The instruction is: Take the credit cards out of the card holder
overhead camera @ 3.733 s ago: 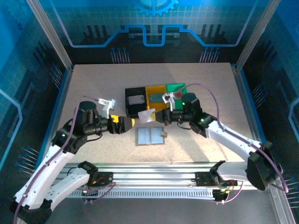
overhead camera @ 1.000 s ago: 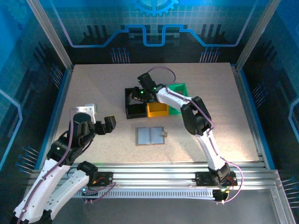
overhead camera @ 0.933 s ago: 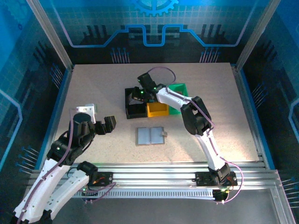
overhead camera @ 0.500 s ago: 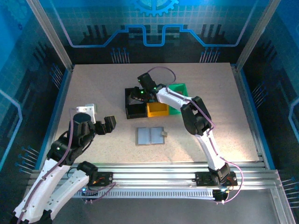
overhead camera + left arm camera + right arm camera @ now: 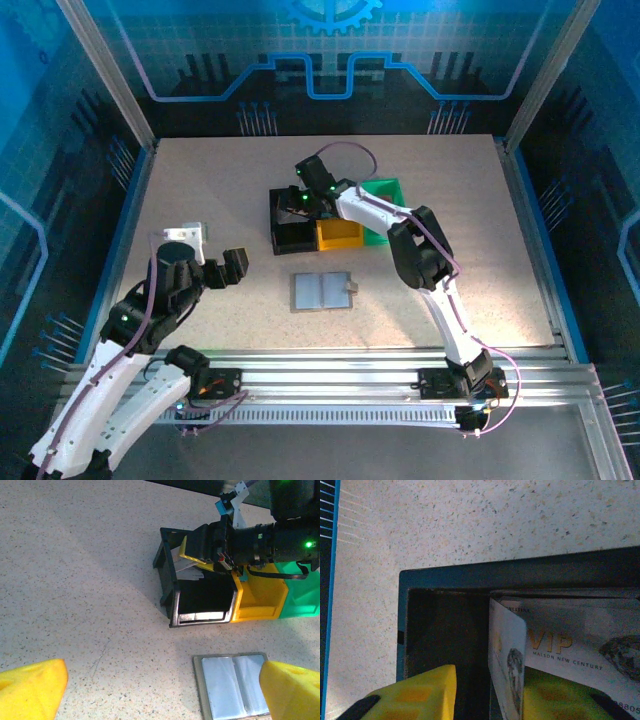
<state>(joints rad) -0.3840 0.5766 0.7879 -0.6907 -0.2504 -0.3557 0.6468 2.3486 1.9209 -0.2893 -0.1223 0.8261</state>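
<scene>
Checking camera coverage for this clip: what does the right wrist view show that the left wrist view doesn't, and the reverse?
Right wrist: the print on a VIP card in the black bin, and a second card upright between the right hand's parted fingers.
Left wrist: the open card holder on the table, the yellow bin, green bin, and the wide-open left hand.
Shared: the black bin and the right hand at it.

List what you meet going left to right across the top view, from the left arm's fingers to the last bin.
left fingers → black bin → yellow bin → green bin
</scene>
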